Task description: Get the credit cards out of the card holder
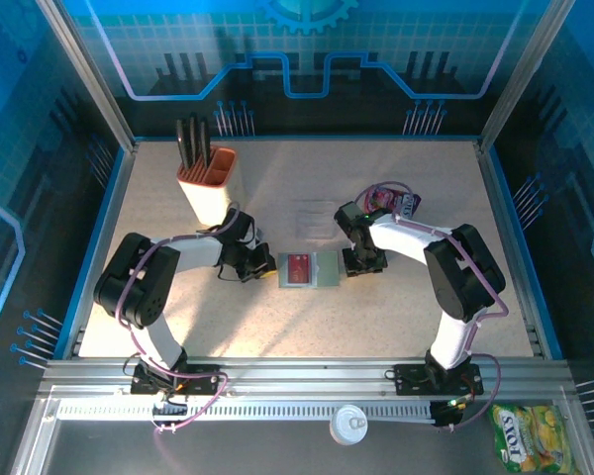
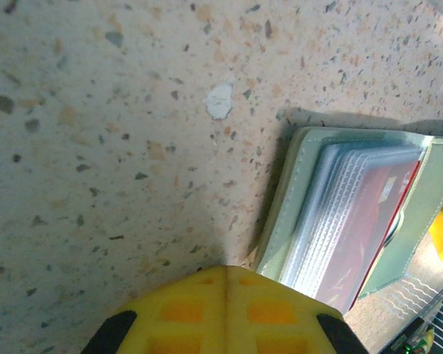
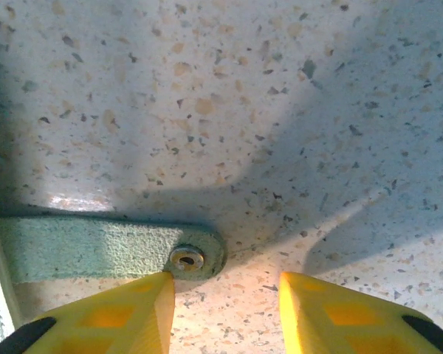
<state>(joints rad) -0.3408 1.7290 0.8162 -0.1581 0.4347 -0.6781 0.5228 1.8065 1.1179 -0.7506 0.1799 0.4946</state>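
Left fingers (image 2: 184,313) clenched, pointing down beside the card holder (image 2: 295,199); right fingers (image 3: 125,321) parted, empty, down by its strap (image 3: 96,247).

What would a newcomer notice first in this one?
The card holder lies open mid-table, a red card showing in its sleeves. The shut left hand sits at its left edge, and the open right hand at its snap strap on the right.
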